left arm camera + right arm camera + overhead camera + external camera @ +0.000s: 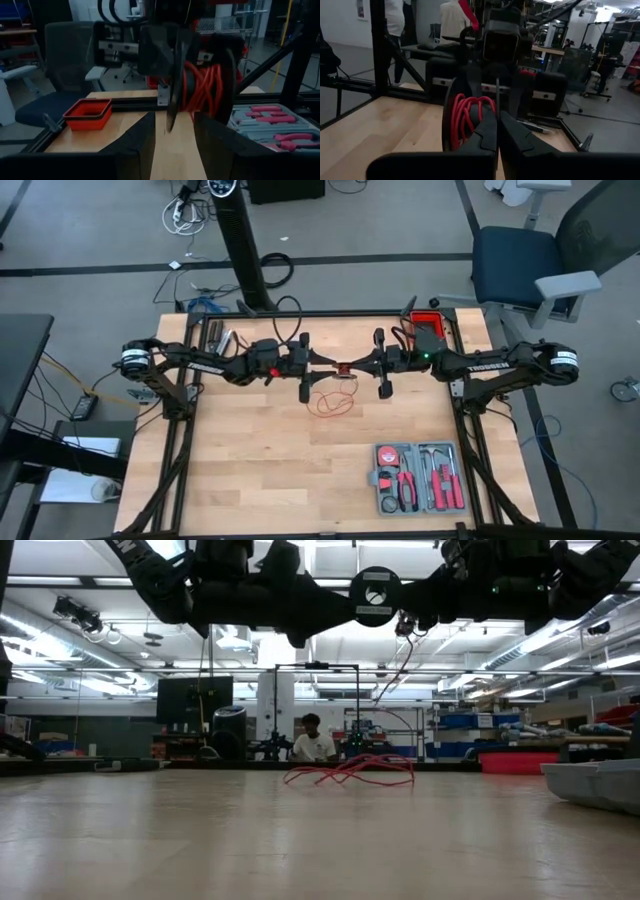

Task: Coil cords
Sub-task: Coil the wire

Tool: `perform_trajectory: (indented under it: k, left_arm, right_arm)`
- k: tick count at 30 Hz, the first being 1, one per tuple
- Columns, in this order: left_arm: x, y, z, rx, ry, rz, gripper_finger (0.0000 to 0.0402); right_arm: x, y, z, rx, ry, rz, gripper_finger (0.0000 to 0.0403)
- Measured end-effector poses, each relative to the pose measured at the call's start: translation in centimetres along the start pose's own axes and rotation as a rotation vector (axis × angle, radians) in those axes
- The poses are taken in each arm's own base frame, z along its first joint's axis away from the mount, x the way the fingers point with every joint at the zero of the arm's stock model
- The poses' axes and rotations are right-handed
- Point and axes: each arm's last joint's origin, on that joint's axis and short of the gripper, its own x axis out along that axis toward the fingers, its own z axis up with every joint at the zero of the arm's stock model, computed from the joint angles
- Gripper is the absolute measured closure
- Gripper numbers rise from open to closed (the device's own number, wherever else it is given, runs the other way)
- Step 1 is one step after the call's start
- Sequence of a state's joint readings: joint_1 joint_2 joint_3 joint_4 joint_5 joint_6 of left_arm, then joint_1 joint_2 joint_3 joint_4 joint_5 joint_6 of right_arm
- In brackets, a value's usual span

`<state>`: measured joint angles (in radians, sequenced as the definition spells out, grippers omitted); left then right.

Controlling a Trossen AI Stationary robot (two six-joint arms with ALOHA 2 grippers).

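Cord (332, 401) bright red, thread-thin. Spool (470, 120) flanges black. Table (260, 460) pale wood grain, black frame. Tool case (385, 480) grey, tool handles red. Bin (87, 112) red. Chair (512, 265) navy seat, grey armrests.

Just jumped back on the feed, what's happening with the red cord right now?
Both arms are raised over the middle of the table, meeting around a small spool partly wound with the red cord. The right hand is shut, pinching the spool's thin flange. The left hand faces the spool from the other side with its fingers apart. The rest of the cord hangs down to a loose tangle on the table, so coiling isn't finished.
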<state>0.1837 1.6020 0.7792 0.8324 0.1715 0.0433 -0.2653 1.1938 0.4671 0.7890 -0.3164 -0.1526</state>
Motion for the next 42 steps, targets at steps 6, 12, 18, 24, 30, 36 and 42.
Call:
perform_trajectory:
  k: [6,12,18,24,30,36,42]
  left_arm:
    - [0.1,-0.5,0.4,0.005,-0.039,-0.014,0.0302]
    - [0.2,-0.6,0.3,0.004,-0.014,-0.012,0.0393]
    - [0.3,-0.6,0.3,-0.002,0.001,0.004,0.0399]
    - [0.4,-0.5,0.4,-0.025,-0.002,0.014,0.04]
    - [0.4,-0.4,0.4,-0.037,0.003,0.05,0.0401]
    - [0.3,0.0,0.4,-0.109,-0.007,0.197,0.0401]
    - [0.2,0.4,0.5,-0.178,-0.034,0.342,0.0401]
  right_arm:
    - [0.2,0.0,-0.3,0.026,0.011,0.003,0.0402]
    - [0.9,0.0,-1.3,0.065,0.015,0.019,0.0395]
    - [0.9,-0.1,-1.1,0.114,0.004,0.0,0.0353]
    - [-0.6,-0.8,0.7,0.123,-0.038,-0.045,0.0316]
    - [-2.7,-1.0,2.3,0.097,0.006,-0.12,0.0312]
    - [-3.8,-0.5,1.6,0.095,0.184,-0.235,0.0316]
    - [-3.1,0.7,0.6,0.061,0.284,-0.309,0.0316]
